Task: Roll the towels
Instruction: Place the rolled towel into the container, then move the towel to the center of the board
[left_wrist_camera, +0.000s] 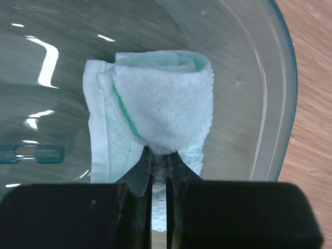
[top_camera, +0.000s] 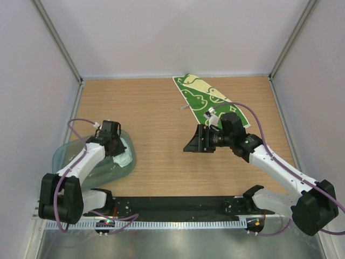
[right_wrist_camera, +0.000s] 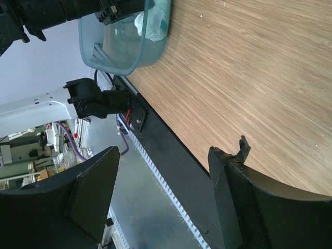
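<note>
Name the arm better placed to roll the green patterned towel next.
Right. The right gripper, open and empty, hovers near the green patterned towel; the left gripper is shut on the rolled mint-blue towel inside the plastic bin.

The right arm's black wrist (top_camera: pixel 233 132) covers the near end of the green towel with cream patches (top_camera: pixel 202 94). The black left gripper (left_wrist_camera: pixel 160 155) hides the bottom of the rolled mint-blue towel (left_wrist_camera: pixel 161 98).

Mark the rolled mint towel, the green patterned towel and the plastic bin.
rolled mint towel (left_wrist_camera: pixel 163 98), left wrist view, fluffy outer face of the roll.
green patterned towel (top_camera: pixel 197 91), top external view, far half of the cloth.
plastic bin (left_wrist_camera: pixel 270 104), left wrist view, right-hand wall below the rim.
</note>
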